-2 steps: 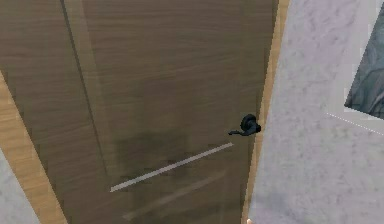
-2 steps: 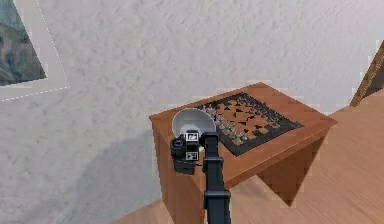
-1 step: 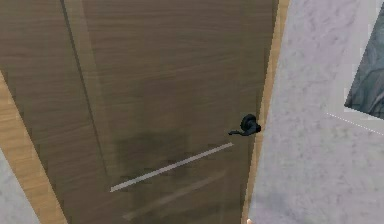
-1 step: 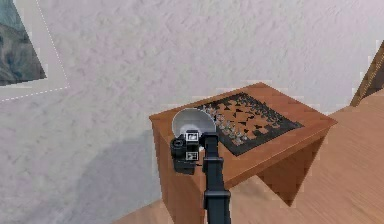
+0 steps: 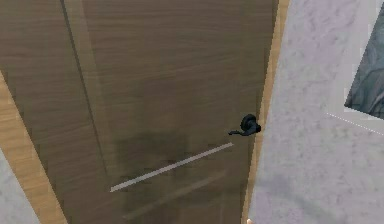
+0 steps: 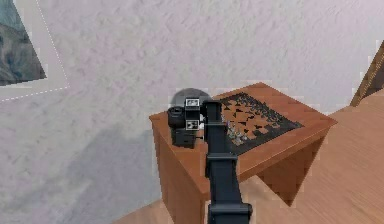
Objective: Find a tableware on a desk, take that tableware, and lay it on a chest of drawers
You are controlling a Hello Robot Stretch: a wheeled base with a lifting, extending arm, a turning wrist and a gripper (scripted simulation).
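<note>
The gripper (image 6: 181,123) is near a grey round thing (image 6: 187,97) on a wooden table (image 6: 305,133) (held or not, I cannot tell), so the job seems unfinished.

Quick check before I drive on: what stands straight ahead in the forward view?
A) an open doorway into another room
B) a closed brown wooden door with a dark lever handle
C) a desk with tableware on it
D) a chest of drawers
B: a brown wood-grain door stands ahead, its dark lever handle near its right edge, beside a grey textured wall.
</note>
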